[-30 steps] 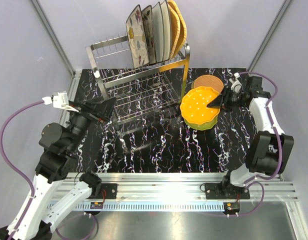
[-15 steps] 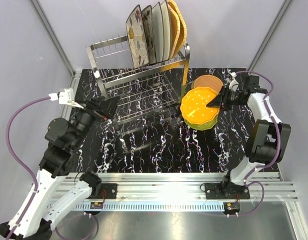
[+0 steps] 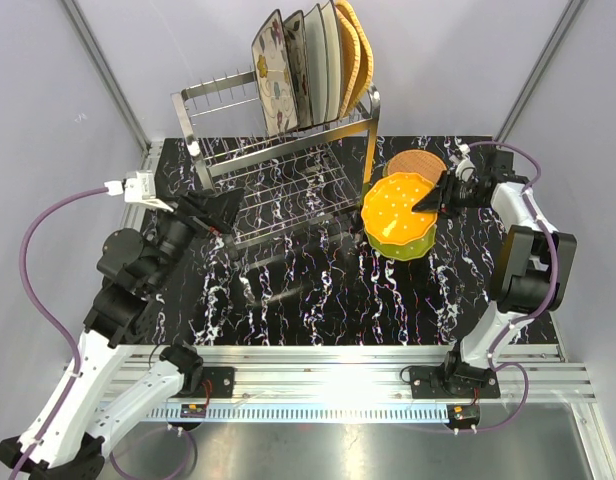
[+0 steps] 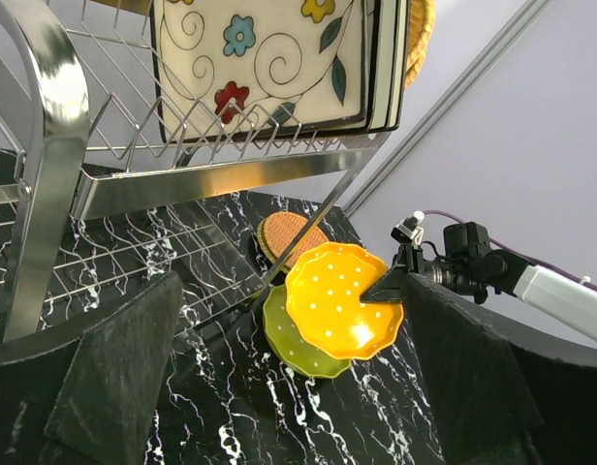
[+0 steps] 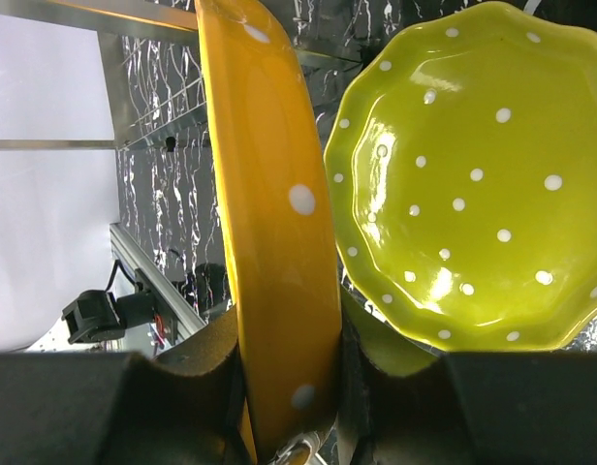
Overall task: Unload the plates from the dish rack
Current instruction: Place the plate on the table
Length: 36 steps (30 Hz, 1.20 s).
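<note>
Just right of the dish rack, my right pincer pinches the orange dotted plate by its rim, tilted above the lime-green plate on the worktop, ready for stacking, I judge. That arm stretches in low from the rack's right. My left pincer, spread wide, faces the rack's front, and upright plates wait on top of the rack.

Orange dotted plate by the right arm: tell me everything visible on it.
The orange plate is glossy and looks ceramic. It is round with a scalloped rim and scattered small white dots. The right gripper is shut on its right rim, one finger on each face. The plate is held tilted rather than flat, over the green dotted plate that lies on the black marbled table. Whether its low edge touches the green plate cannot be told.
</note>
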Each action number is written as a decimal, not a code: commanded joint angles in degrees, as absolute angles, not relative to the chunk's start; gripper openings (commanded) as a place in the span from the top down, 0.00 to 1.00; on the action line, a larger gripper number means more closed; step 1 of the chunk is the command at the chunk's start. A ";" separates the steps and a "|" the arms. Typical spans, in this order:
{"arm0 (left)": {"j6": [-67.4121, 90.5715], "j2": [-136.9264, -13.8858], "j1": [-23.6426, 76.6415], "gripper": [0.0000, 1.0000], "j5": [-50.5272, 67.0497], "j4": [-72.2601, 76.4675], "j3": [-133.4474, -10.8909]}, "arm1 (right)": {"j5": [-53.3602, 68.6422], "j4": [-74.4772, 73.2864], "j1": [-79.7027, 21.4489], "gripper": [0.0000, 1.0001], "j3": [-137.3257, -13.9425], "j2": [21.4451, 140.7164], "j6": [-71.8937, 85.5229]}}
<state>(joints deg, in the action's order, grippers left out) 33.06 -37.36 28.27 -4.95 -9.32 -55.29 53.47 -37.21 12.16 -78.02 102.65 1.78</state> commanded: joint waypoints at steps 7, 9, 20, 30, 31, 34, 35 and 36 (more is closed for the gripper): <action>32.96 -37.44 28.39 0.01 -5.62 -5.62 -56.69 | 57.48 -36.12 12.83 1.00 -81.21 103.80 0.44; 32.78 -37.44 28.30 0.01 -5.71 -5.63 -56.69 | 57.31 -36.56 13.09 1.00 -81.21 104.41 0.35; 32.70 -38.32 28.30 0.01 -5.80 -5.18 -56.87 | 54.67 -38.76 13.27 1.00 -82.35 108.89 -4.30; 32.61 -38.58 27.95 0.01 -5.71 -5.10 -56.95 | 53.88 -39.20 13.27 0.91 -83.50 112.58 -4.83; 32.69 -38.67 27.95 0.01 -5.71 -5.10 -56.87 | 53.79 -39.11 13.27 0.89 -83.58 112.85 -5.01; 32.78 -38.85 27.77 0.01 -5.54 -5.18 -56.95 | 53.53 -39.55 13.27 0.80 -84.11 113.82 -5.27; 32.78 -38.85 27.86 0.01 -5.45 -5.01 -57.04 | 53.53 -39.64 13.27 0.78 -84.11 113.91 -5.36; 32.87 -38.93 27.86 0.01 -5.45 -5.01 -57.13 | 53.44 -39.64 13.27 0.72 -84.11 114.08 -5.36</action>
